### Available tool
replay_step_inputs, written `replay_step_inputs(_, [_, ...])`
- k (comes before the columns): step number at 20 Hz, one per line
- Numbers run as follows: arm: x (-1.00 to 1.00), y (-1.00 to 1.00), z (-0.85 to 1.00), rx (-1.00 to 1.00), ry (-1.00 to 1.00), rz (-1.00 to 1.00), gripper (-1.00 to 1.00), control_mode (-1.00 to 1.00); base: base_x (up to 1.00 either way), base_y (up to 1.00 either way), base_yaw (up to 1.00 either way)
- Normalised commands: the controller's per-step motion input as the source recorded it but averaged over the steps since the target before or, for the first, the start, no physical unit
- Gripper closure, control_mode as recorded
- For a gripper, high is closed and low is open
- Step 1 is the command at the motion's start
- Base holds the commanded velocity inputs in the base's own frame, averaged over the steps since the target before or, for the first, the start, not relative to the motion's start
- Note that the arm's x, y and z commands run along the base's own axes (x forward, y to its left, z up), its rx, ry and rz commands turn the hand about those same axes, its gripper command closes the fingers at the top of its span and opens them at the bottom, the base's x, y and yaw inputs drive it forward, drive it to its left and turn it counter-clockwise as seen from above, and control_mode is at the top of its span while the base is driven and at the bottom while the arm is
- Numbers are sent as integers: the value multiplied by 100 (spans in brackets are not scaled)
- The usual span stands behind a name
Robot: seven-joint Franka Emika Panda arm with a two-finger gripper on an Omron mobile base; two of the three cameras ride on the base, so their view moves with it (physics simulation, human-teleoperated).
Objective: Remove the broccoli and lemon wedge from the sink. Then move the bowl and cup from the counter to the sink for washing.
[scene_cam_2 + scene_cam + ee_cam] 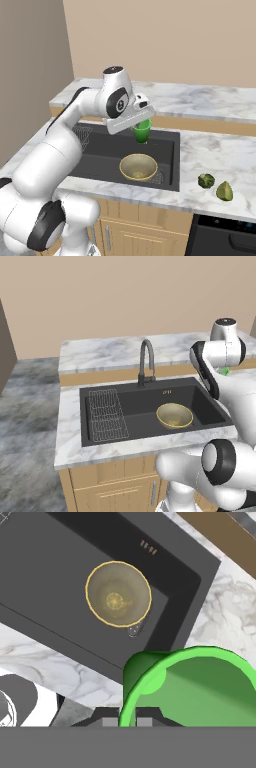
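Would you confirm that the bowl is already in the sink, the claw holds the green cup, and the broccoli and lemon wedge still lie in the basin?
Not quite: the broccoli and lemon wedge lie on the counter right of the sink, as the right base view shows. The bowl is in the sink, and the claw holds the cup.

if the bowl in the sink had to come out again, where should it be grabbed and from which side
By the rim, from straight above. The wide tan-yellow shallow bowl sits upright and open-side up on the floor of the matte black sink, over the drain corner, so its thin rim is the only edge that narrow fingers could likely pinch; the body looks too wide.
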Motion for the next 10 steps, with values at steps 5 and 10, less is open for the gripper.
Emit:
replay_step_inputs(5, [-8, 36, -2, 0, 1, -2, 100, -100, 0, 0, 0])
replay_step_inputs(10, [-14, 25, -2, 0, 2, -4, 100, -100, 0, 0, 0])
